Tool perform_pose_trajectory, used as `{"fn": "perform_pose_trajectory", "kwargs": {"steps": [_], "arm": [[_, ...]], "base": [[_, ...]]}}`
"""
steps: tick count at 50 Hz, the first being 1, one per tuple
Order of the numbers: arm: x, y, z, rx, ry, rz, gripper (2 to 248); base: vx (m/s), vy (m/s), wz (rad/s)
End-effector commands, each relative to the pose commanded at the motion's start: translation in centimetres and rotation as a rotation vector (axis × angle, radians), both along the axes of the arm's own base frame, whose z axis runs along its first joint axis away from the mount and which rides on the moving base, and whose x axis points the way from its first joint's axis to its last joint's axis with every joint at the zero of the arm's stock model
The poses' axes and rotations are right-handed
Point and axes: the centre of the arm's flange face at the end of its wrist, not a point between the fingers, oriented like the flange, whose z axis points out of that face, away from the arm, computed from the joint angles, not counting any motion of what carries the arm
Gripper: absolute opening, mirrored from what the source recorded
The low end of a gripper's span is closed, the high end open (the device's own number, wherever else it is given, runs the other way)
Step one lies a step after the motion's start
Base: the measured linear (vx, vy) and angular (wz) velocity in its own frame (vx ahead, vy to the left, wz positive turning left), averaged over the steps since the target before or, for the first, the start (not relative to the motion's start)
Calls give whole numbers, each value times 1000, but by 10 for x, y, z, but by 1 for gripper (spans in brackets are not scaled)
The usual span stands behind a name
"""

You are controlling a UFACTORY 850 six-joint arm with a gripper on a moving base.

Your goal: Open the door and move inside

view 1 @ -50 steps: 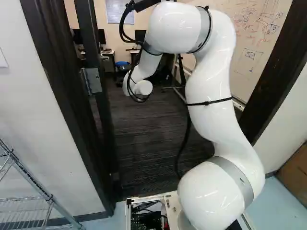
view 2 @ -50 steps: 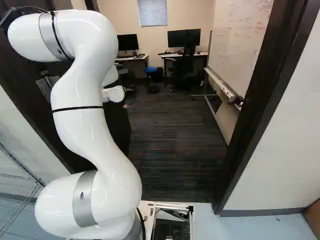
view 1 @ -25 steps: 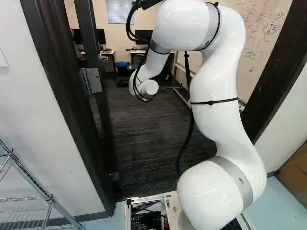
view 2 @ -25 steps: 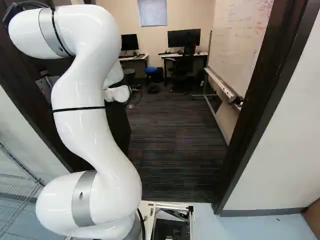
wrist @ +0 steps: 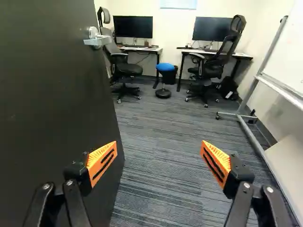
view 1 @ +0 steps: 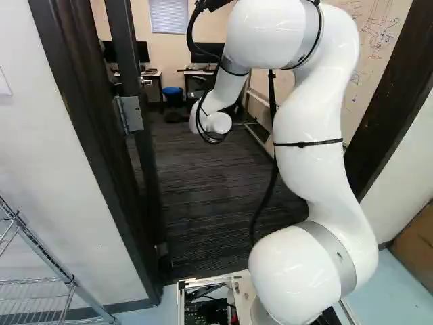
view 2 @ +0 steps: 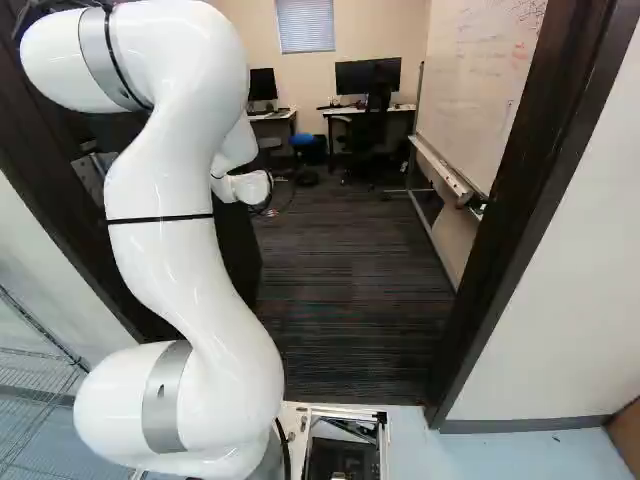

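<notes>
Standing open into the room, the door [wrist: 52, 109] is hung by a metal hinge [view 1: 129, 114] on the frame [view 1: 81, 135] at the left of the left base view. Its long axis is held upright, and its free edge is pointed inward toward the desks, with a metal handle [wrist: 97, 40] set near that edge. In the wrist view, the broad dark face is turned toward the carpet [wrist: 156, 165], across which a whiteboard [wrist: 289, 61] is placed. The gripper [wrist: 159, 144] is open, its orange pads [wrist: 101, 163] spread wide. One finger is seen against the door's face; whether it is touched cannot be told.
</notes>
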Motion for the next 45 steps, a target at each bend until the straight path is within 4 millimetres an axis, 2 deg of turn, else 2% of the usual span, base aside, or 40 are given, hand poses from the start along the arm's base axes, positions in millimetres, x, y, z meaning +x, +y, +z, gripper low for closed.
{"fn": "perform_pose_trajectory", "kwargs": {"steps": [45], "arm": [[-27,-66,4,-48,16,-32,247]], "base": [[0,0,0]]}}
